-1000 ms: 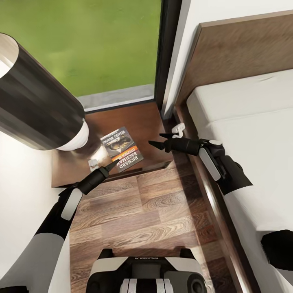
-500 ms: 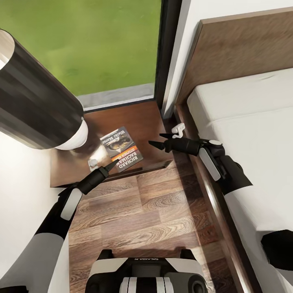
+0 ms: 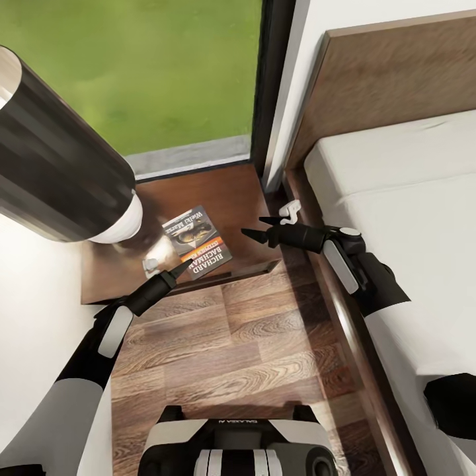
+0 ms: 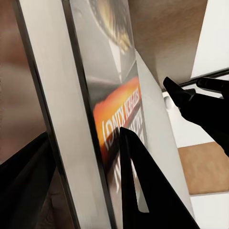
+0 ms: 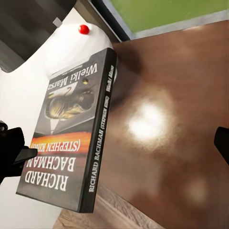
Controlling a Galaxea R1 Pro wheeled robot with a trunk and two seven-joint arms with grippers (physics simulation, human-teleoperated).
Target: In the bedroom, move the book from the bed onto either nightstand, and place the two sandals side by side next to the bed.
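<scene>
bed (image 3: 396, 192) cut off at right edge, lamp (image 3: 59, 172) top cropped

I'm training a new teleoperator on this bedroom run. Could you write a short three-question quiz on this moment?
1. True or false: the book lies on the bed.
2. Which gripper has its fingers astride the book's edge? A) left gripper B) right gripper
3. Fill in: on the nightstand stands a ____ with a dark shade.

Key: 1 false, it is held above the nightstand. 2 A; the right gripper hangs open, apart from the book. 3 lamp.
</scene>
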